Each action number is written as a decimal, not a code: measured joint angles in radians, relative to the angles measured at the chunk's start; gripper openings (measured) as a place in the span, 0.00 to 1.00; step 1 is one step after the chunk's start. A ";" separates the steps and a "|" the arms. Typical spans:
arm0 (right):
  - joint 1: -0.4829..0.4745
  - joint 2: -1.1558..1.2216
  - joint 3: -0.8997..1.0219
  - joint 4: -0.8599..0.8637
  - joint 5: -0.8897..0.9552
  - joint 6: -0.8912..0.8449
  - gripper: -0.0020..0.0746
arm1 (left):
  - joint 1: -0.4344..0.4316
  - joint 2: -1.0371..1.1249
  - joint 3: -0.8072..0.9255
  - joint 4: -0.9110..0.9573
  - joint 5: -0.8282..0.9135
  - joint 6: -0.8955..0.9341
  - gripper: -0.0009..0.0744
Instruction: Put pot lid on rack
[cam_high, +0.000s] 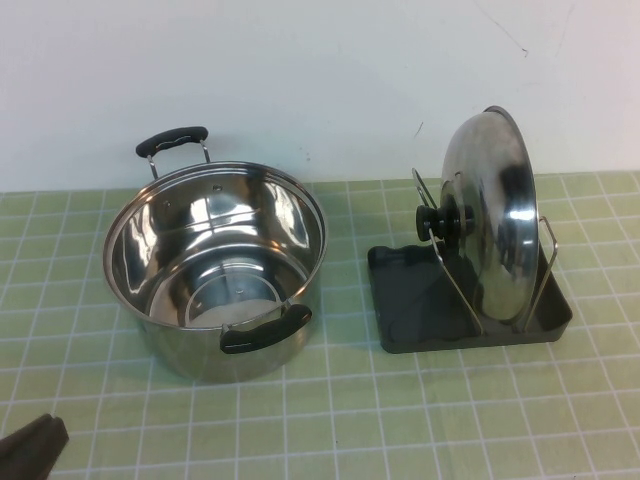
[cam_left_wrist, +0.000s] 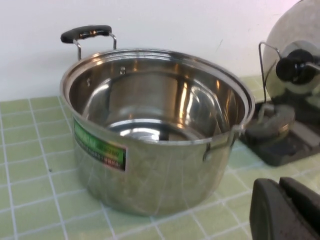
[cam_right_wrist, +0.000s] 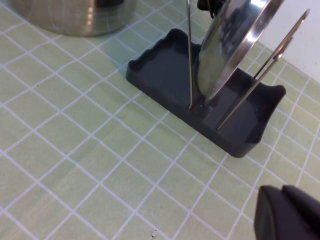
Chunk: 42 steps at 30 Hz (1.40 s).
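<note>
Figure: end state of the lid-storing task, seen from above and from both of my wrists. The pot lid (cam_high: 492, 215) stands on edge in the rack (cam_high: 400, 300), at about three o'clock on the tabletop (cam_high: 350, 420). Its lower rim sits down in the dark tray, between the upright wire loops (cam_high: 447, 262). The lid leans slightly, so the wires carry its weight on either side and stop it from rolling or tipping flat. Its black knob (cam_high: 440, 220) points toward nine o'clock, at the pot (cam_high: 215, 265). The pot stands open and empty at about nine o'clock, well apart from the rack, its two black handles at roughly eleven and five o'clock of its rim.

My left jaws (cam_left_wrist: 287, 210) are closed and grip nothing; they hang well above the seven o'clock corner of the tabletop, near the pot but clear of it. My right jaws (cam_right_wrist: 290, 212) are likewise closed and empty. They are out of the overhead view and, from their own camera, look down on the rack from the near side, clear of the tray (cam_right_wrist: 165, 65) and lid (cam_right_wrist: 235, 45).

I judge the task complete: the lid rests unaided, so neither arm needs to support it.
</note>
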 joint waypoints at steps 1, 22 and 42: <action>0.000 0.000 0.000 0.000 0.000 0.000 0.02 | 0.000 0.000 0.008 0.002 -0.005 0.000 0.01; 0.000 0.000 0.001 0.004 0.000 0.000 0.02 | 0.524 -0.194 0.201 -0.538 0.013 0.589 0.01; 0.000 0.000 0.006 0.006 -0.002 0.000 0.02 | 0.477 -0.196 0.197 -0.553 0.070 0.588 0.01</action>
